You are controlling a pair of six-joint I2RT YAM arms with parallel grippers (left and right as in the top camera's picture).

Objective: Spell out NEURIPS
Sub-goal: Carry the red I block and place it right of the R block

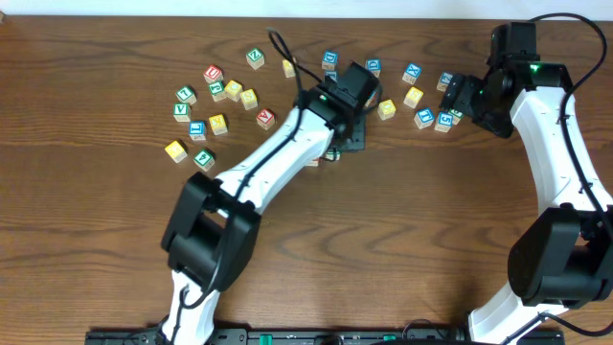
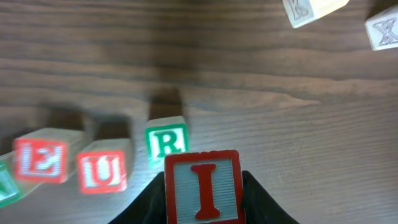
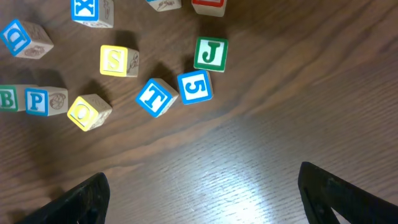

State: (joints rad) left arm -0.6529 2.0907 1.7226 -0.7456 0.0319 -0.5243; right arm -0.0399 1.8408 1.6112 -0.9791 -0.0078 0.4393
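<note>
In the left wrist view my left gripper point(image 2: 203, 194) is shut on a cube with a red I point(image 2: 203, 186), held well above the table. Beyond it a row stands on the wood: green R point(image 2: 166, 141), red U point(image 2: 101, 172), red E point(image 2: 40, 160), and a sliver of a green-lettered cube point(image 2: 5, 188) at the frame edge. In the overhead view the left arm point(image 1: 287, 144) hides this row. My right gripper point(image 3: 205, 199) hangs open over bare wood, with nothing between its fingers. Ahead of it lie a blue P cube point(image 3: 36, 101) and a yellow S cube point(image 3: 115, 60).
Other cubes surround the P and S: blue T point(image 3: 154, 98), blue 5 point(image 3: 194, 86), green J point(image 3: 211, 54), a yellow one point(image 3: 87, 112). A loose cluster of cubes point(image 1: 215, 96) lies at the table's back left. K point(image 2: 311, 9) and X point(image 2: 382, 28) sit beyond the row.
</note>
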